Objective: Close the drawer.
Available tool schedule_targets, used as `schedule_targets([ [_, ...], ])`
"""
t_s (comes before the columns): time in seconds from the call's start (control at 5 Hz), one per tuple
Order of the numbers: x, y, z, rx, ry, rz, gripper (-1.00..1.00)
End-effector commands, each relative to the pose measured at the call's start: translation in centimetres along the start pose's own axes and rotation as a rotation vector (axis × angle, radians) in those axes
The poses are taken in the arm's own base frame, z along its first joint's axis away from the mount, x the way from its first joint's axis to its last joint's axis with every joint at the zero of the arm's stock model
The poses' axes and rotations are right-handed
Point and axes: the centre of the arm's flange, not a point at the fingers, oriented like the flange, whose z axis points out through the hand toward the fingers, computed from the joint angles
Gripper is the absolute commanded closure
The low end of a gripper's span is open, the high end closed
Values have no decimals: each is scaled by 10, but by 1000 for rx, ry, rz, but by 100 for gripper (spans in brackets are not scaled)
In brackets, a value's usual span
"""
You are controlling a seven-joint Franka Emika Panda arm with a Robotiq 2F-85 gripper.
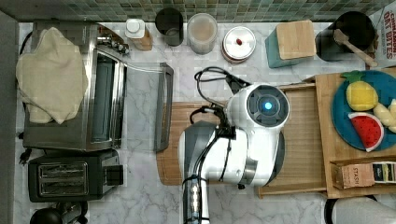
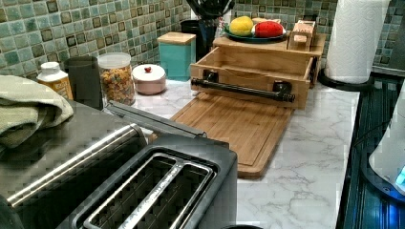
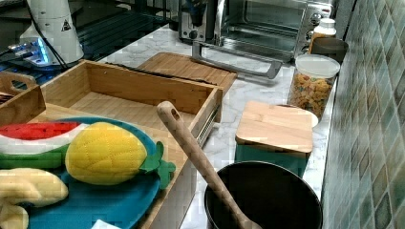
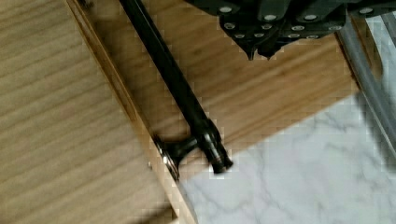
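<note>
Wrist view: looks down on the end effector [image 4: 259,52], clenched, dark fingertips pressed close together with nothing between them. Hangs over the cutting board [image 4: 261,93], on the outer side of the black bar handle [image 4: 177,88], near it but apart from it. Beyond the handle, the front wall and lined bamboo floor of the drawer [image 4: 56,116]. Handle fixed to that front wall by a short dark post near one end. Past the board's edge, white marbled tabletop [image 4: 303,177].

Top view: drawer [image 1: 303,140] stands open, pulled out toward the top view's left from the wooden box [image 1: 336,154], its front end lying over the cutting board [image 1: 168,154]. White robot arm [image 1: 243,140] sits above the drawer's left part and front wall, hiding them. On the box, a teal plate [image 1: 343,126] with toy fruit.

Left view: drawer [image 2: 248,71] seen from the front, open and bare inside, black handle [image 2: 241,89] running across its face, cutting board [image 2: 234,129] flat on the tabletop just in front of it and partly beneath.

Right view: drawer [image 3: 119,105] seen from behind, jutting out over the far cutting board [image 3: 186,67].
</note>
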Motion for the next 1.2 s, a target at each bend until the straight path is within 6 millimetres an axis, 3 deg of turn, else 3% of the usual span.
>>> schedule_targets([
  [0.2, -47, -16, 30, 37, 21, -222, 100],
  [0.6, -63, 1, 87, -15, 74, -425, 100],
  [0.8, -71, 7, 123, -19, 134, -442, 100],
  [1.0, -72, 12, 140, -21, 74, -460, 100],
  [1.2, -72, 19, 144, -6, 57, -480, 100],
])
